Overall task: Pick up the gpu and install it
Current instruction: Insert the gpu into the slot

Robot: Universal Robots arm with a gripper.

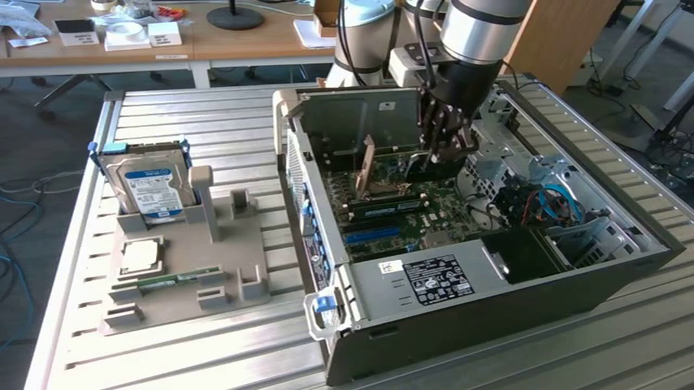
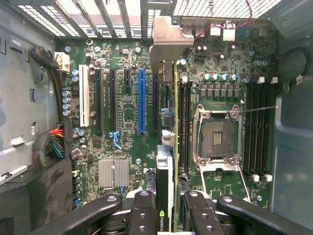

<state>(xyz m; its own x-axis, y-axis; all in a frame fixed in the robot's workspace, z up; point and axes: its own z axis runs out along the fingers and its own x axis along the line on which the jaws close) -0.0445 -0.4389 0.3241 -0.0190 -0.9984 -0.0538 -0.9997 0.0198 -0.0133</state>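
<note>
A: Looking past the wrist, what do the jaws have?
B: They pinch the gpu [image 2: 165, 171], held on edge, with its long axis running away from them.
A: What flanks it?
B: The blue slot [image 2: 141, 100] on one side and the RAM slots [image 2: 185, 122] on the other. Farther on, its silver bracket [image 2: 168, 41] stands by the rear grille [image 2: 112, 14].

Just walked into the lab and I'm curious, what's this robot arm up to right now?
The arm's gripper is inside the open computer case, clamped on the gpu and holding it on edge over the expansion slots of the motherboard. Whether the card is seated cannot be told. A hard drive stands in the grey holder outside the case.
</note>
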